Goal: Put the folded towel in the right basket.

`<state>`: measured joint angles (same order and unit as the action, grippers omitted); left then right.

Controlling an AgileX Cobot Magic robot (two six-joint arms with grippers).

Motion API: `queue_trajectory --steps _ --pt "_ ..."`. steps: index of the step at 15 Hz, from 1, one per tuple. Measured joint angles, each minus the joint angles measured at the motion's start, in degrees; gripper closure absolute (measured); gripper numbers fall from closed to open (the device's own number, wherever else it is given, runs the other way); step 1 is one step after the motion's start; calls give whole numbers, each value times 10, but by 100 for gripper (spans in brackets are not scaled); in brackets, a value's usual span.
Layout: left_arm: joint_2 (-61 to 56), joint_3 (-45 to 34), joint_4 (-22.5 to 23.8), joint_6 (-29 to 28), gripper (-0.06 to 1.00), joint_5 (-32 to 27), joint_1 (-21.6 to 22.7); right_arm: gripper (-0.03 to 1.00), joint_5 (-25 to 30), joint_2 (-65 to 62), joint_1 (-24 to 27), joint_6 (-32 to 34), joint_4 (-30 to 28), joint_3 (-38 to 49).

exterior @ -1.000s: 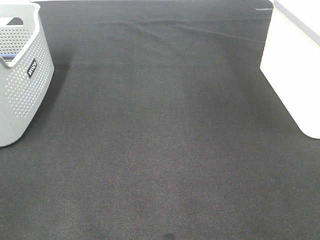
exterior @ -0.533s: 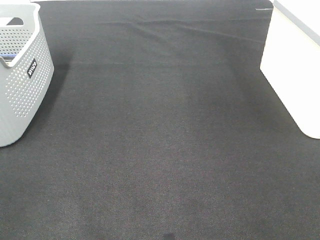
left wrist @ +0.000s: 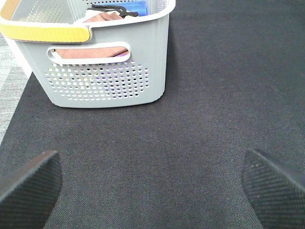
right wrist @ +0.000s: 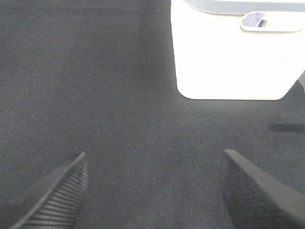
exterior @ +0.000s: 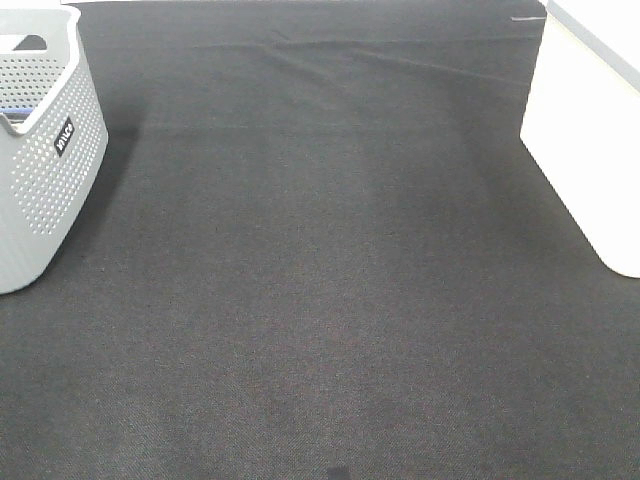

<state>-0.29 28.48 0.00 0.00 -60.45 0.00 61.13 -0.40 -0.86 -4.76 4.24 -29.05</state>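
Both hands hung wide open and empty over the dark mat (exterior: 330,280) covering the desk. Left hand (left wrist: 152,183) faced the grey basket (left wrist: 109,81), its two ribbed fingers spread far apart with only mat between them; right hand (right wrist: 152,188) faced the white basket (right wrist: 228,62) in the same spread state.

No folded towel lay on the open mat in any view. Through the grey basket's handle slot, a brownish cloth (left wrist: 90,51) showed, with something blue (left wrist: 131,6) and a dark object further in. By my judgement the towel to be moved was likely that brownish cloth, though the pictures did not settle it.

Several things could go wrong. Reaching into the grey basket, the left hand might catch the rim or the yellow handle (left wrist: 45,32) and drag the light basket across the mat. A pinch on one layer could unfold the cloth, or lift the neighbouring blue item with it. Carrying it across to the white basket, a loose corner might trail and snag on that basket's wall.

Much was hidden. From the high camera neither hand appeared, and both baskets were cut off at the edges, the white one (exterior: 590,150) washed out by glare. Its inside could not be seen at all.
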Motion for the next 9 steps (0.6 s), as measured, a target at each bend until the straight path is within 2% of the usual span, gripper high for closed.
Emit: queue_trajectory --steps 9 --pt "0 0 0 0 -3 0 0 24 0 0 0 0 0 0"
